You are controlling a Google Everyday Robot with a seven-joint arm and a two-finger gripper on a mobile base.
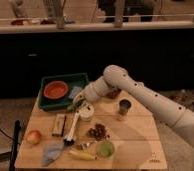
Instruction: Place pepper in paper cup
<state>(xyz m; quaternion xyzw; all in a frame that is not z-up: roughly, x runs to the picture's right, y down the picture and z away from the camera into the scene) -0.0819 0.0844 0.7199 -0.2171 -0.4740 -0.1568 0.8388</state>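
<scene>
The white paper cup [86, 113] stands on the wooden table [135, 150], left of the middle. My gripper [81, 103] hangs just above and to the left of the cup, on an arm that reaches in from the right. A slim dark green pepper [76, 106] shows at the gripper's tip, beside the cup's left rim. I cannot tell whether it is held.
A green tray [77, 79] with an orange bowl [56, 90] sits at the back left. A shiny metal cup [124, 108] stands right of the paper cup, with a dark bowl [113, 93] behind the arm. Nearby lie an apple [33, 136], a brown block [59, 125], a white-handled brush [71, 128], a dark cluster [97, 131], a pale green round item [106, 148] and a yellow item [85, 155].
</scene>
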